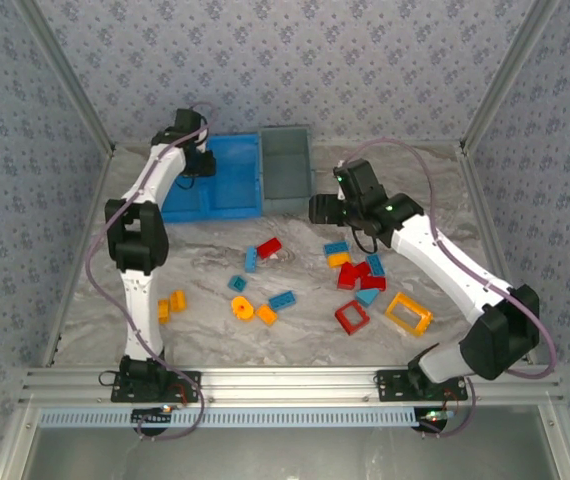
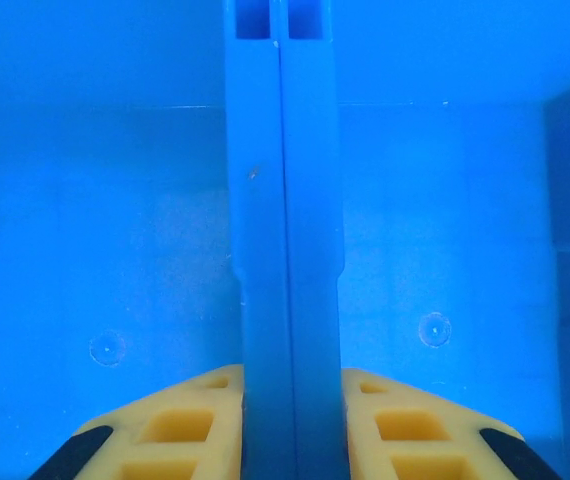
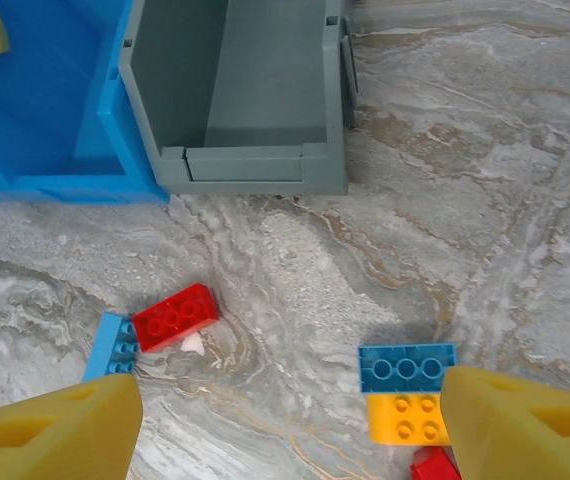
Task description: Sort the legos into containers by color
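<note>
surroundings: marbled grey-white surface (image 1: 295, 345), patterned wallpaper walls (image 1: 295, 60) on three sides

containers: two bright blue open plastic bins (image 1: 227, 178) and a grey open plastic bin (image 1: 287, 170), joined in a row at the upper middle of the overhead view. Their long sides run up-frame.

left claw (image 2: 290, 375): it's over the blue bins, upper left overhead. Its yellow fingers (image 2: 165, 430) sit a little apart, one on each side of the doubled blue wall (image 2: 283, 200) between the two bins. Honestly can't tell if they're pinching that wall or just hanging over it.

right claw (image 3: 290, 400): spread wide with nothing in it, hovering over the surface just right of the grey bin's lower right corner

legos: the ones I can see are loose on the surface, mid-frame overhead, below the bins

near the right claw: a red studded plastic brick (image 3: 175, 317), long axis tilted lower left to upper right. A blue studded brick (image 3: 115, 348) touches its left end and is angled more steeply.

lower right, right wrist view: a blue three-stud brick (image 3: 407, 367) lies left-right, studs up, with an orange studded brick (image 3: 407, 418) touching it from below

clutter: a tight red-and-blue brick pile (image 1: 362, 277) right of centre. Below it are a red square frame (image 1: 352, 317) and a yellow-orange square frame (image 1: 408, 313), both lying flat.

left side: two orange bricks (image 1: 171, 304) by the left arm, well apart from the rest
</note>
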Action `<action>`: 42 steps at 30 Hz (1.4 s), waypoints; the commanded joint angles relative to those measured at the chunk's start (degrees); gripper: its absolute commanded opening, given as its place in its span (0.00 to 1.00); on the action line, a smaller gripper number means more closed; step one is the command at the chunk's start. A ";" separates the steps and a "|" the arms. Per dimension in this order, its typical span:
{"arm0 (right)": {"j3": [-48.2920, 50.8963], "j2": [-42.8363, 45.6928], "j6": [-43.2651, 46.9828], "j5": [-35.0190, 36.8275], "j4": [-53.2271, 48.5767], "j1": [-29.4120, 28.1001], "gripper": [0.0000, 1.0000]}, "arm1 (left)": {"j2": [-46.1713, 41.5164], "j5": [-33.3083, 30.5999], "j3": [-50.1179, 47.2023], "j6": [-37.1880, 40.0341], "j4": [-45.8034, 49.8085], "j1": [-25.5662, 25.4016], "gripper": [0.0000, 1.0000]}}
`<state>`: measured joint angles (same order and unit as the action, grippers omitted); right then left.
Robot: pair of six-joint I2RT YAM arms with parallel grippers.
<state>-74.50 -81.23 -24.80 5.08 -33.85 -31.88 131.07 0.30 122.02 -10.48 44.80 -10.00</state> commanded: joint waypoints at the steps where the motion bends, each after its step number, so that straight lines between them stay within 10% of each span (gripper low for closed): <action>1: 1.75 3.27 0.28 2.16 -2.28 1.52 0.81 | 2.17 5.22 3.15 -0.01 -1.37 -3.01 0.10; 17: 8.12 9.33 -2.65 3.08 -3.74 11.66 0.81 | 4.50 6.56 5.78 -14.60 -5.30 -10.24 0.07; 31: -13.02 -18.49 4.28 -4.65 -3.77 21.12 0.65 | 5.56 8.77 7.28 -19.05 -7.94 -12.23 0.03; 42: 4.23 0.66 -7.71 2.94 -5.33 19.40 0.65 | 6.04 3.79 8.60 -17.98 -4.98 -11.63 0.00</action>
<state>-73.93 -86.63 -27.11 4.80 -36.14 -11.84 136.14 3.38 128.53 -27.51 39.90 -21.65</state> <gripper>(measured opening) 0.655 0.234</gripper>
